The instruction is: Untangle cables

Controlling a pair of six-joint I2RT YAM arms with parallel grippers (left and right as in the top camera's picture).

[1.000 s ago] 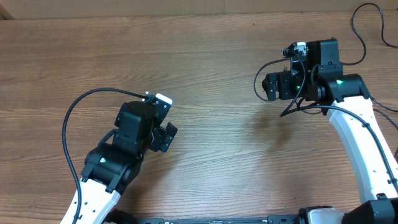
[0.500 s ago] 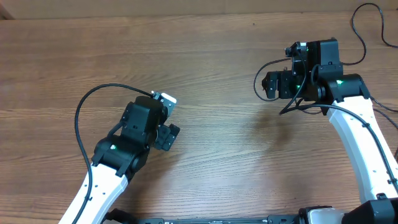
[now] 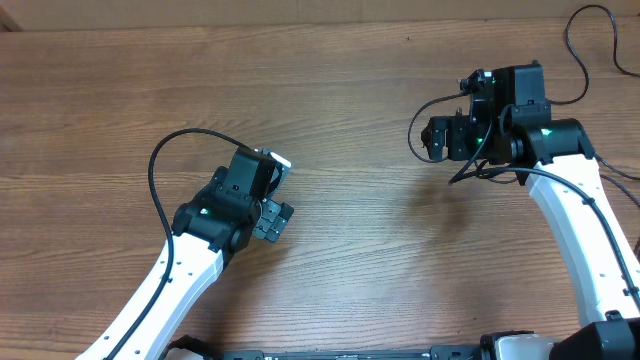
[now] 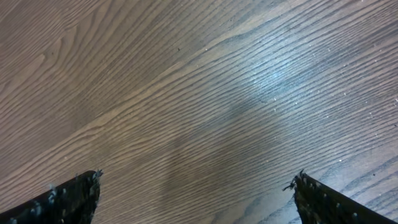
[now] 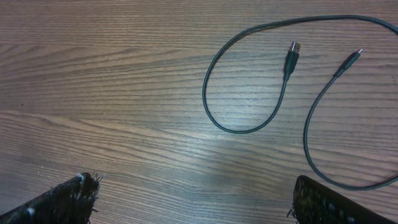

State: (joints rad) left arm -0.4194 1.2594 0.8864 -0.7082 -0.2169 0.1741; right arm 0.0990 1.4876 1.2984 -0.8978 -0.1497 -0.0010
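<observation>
cables (image 5: 204,93) lie ahead of the right gripper (image 5: 194,182), flat on the table (image 5: 93,74), seen in the right wrist view and partly in the overhead. one cord makes an open loop ending in a usb plug (image 5: 290,61). a second strand w/ a smaller plug (image 5: 352,59) curves down just beside it, on the right-finger side. the two don't cross in view. both run off the frame edge, so can't tell if they tangle there, or if it's one cord.

right jaws stand wide open w/ nothing btwn them, both fingertips low at the frame corners. left gripper (image 4: 196,177) is also wide open and empty, only bare wood under it. in the overhead it sits well apart from the right arm, so the right arm is clearly the nearer one. overhead hides part of the cords under the right wrist, and i can't separate that part from the arm's own wiring.

key relation: the loop's left limb runs away from the camera, i.e. across the closing line of the right fingers, and sits about mid-gap. so, judging from this, a fwd-and-down reach would bracket that limb cleanly. the loop's near arc runs along the closing line instead, prob a poor pinch. the risk is dragging both plugs together.
</observation>
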